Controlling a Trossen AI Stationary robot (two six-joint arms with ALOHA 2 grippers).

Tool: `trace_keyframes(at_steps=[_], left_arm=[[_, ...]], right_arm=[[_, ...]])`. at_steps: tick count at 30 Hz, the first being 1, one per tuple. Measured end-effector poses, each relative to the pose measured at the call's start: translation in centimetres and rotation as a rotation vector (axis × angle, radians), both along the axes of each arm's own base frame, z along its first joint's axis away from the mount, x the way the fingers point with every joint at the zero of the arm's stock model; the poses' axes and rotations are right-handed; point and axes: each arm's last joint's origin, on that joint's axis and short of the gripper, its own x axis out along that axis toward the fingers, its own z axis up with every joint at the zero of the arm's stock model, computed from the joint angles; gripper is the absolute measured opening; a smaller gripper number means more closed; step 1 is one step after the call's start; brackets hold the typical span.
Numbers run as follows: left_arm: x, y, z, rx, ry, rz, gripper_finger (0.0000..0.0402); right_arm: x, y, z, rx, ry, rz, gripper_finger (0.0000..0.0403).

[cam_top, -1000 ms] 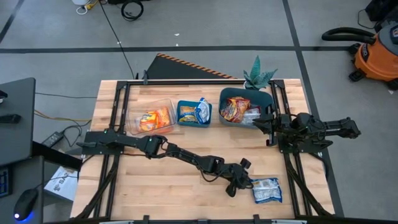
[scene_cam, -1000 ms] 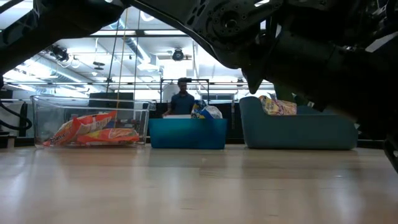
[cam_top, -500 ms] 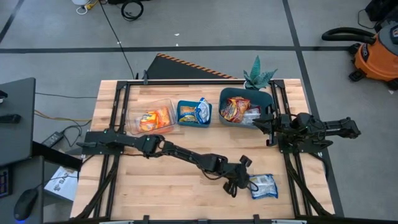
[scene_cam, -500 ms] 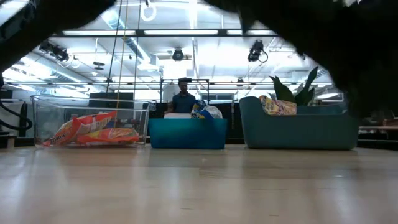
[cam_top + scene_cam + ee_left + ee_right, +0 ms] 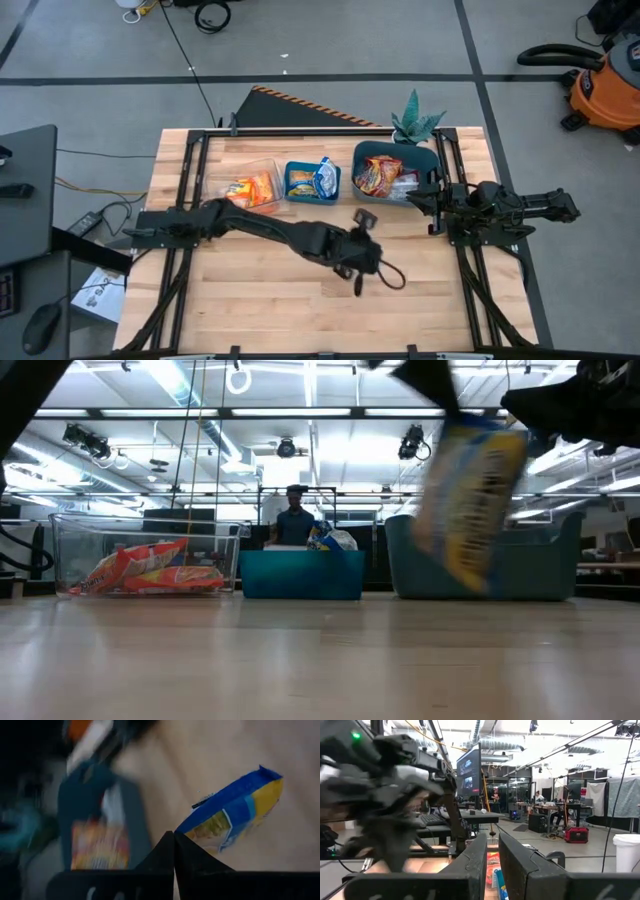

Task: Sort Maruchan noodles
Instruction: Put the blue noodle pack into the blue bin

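Noodles in a blue-and-yellow packet (image 5: 235, 815) hang pinched in the left tool (image 5: 173, 836), its fingers closed on one edge, lifted clear of the counter (image 5: 250, 300) near its middle. In the low view the packet (image 5: 468, 505) dangles in front of the teal bin (image 5: 545, 570). That bin (image 5: 362, 155) holds red packets (image 5: 378, 174), the blue bin (image 5: 293, 168) a blue-white one (image 5: 325, 177), the clear bin (image 5: 222, 195) orange ones (image 5: 252, 190). The right tool (image 5: 412, 197) rests at the teal bin's edge, fingers slightly apart.

floor: grey, dark seams (image 5: 330, 50) | shop vacuum: orange, beside worktop (image 5: 605, 85) | ceiling: strip lights (image 5: 300, 412) | far desks: monitor (image 5: 470, 767) | person standing (image 5: 293, 520)
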Motion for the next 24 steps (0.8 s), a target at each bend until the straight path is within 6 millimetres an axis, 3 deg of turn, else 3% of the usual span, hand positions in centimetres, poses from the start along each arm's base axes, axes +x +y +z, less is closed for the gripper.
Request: trace_keyframes(at_steps=[8,15,20,24], left_arm=[[-4.9,3.9,4.1,0.060,0.117,0.282,0.0001],[-8.5,7.5,6.4,0.102,0.198,0.487,0.0001],[-9.6,10.8,7.9,0.040,0.160,0.580,0.0001],[-9.6,14.1,7.6,-0.075,0.175,0.674,0.0002]], right_arm=[[0.0,0.0,0.0,0.000,0.000,0.000,0.0055],[0.0,0.0,0.0,0.000,0.000,-0.001,0.0055],[0.0,0.0,0.0,0.000,0.001,-0.001,0.0055],[0.0,0.0,0.0,0.000,0.001,0.000,0.0055]])
